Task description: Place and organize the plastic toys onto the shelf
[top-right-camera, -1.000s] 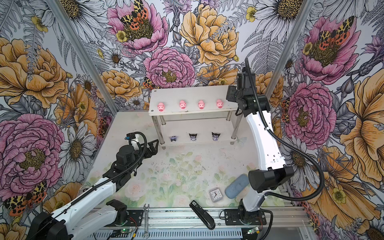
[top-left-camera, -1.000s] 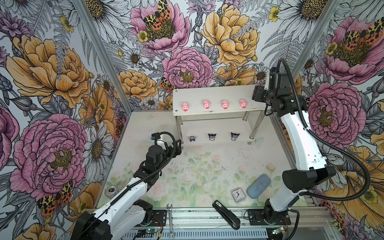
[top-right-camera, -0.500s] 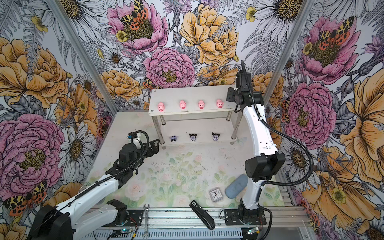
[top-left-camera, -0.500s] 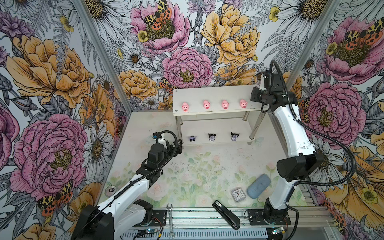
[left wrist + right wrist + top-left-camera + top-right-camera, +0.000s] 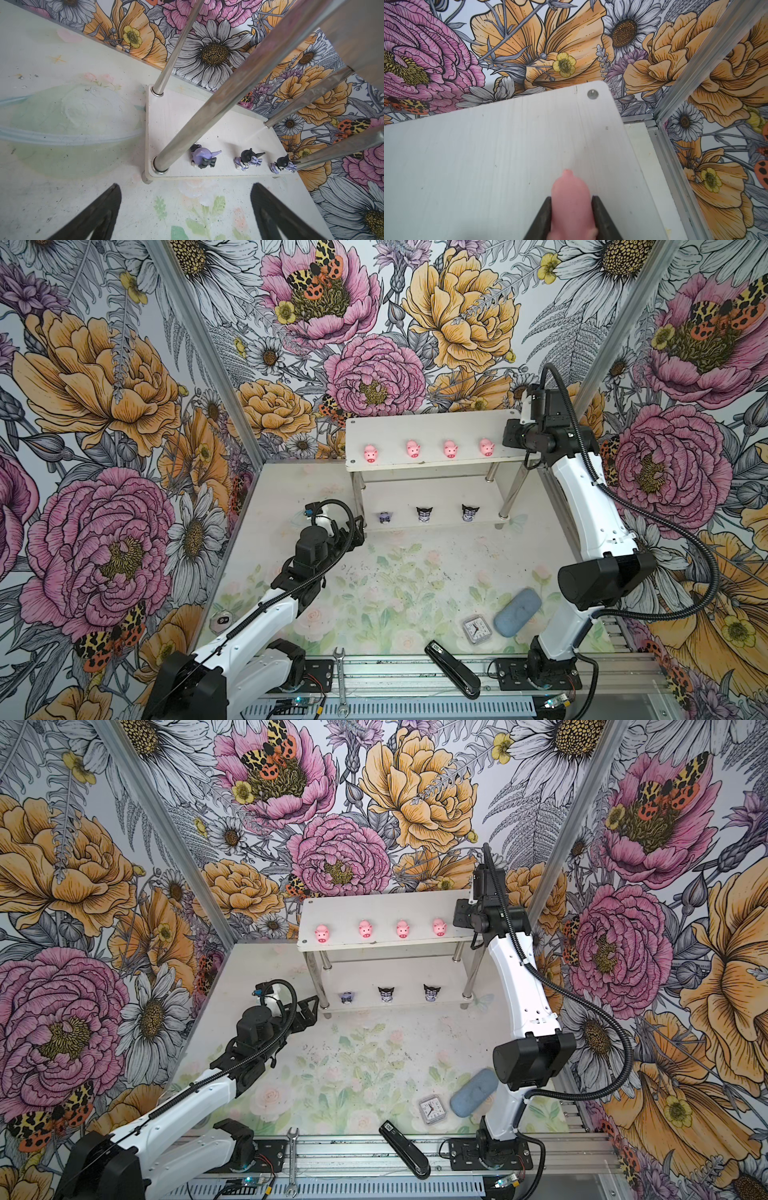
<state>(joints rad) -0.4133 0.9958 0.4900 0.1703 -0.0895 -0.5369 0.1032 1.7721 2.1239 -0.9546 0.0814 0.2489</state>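
The white two-tier shelf (image 5: 432, 423) stands at the back. Several pink pigs, the leftmost (image 5: 370, 453), line its top tier in both top views. Three black-purple figurines (image 5: 424, 514) stand in a row on the lower tier, also seen in the left wrist view (image 5: 248, 160). My right gripper (image 5: 571, 199) is over the top tier's right end, shut on another pink pig (image 5: 569, 187) that rests on the board; in both top views the wrist (image 5: 523, 437) hides this pig. My left gripper (image 5: 186, 187) hangs open and empty above the table, by the shelf's front left leg (image 5: 187, 128).
Near the front right of the table lie a small square clock (image 5: 477, 629), a blue oval case (image 5: 517, 617) and a black stapler (image 5: 453, 670). A wrench (image 5: 340, 676) lies on the front rail. The right wall's metal post (image 5: 675, 158) is close to the shelf's end.
The right gripper's fingers have closed in on the pig at the shelf's right end, and that arm's elbow swung left. The left arm has hardly moved.
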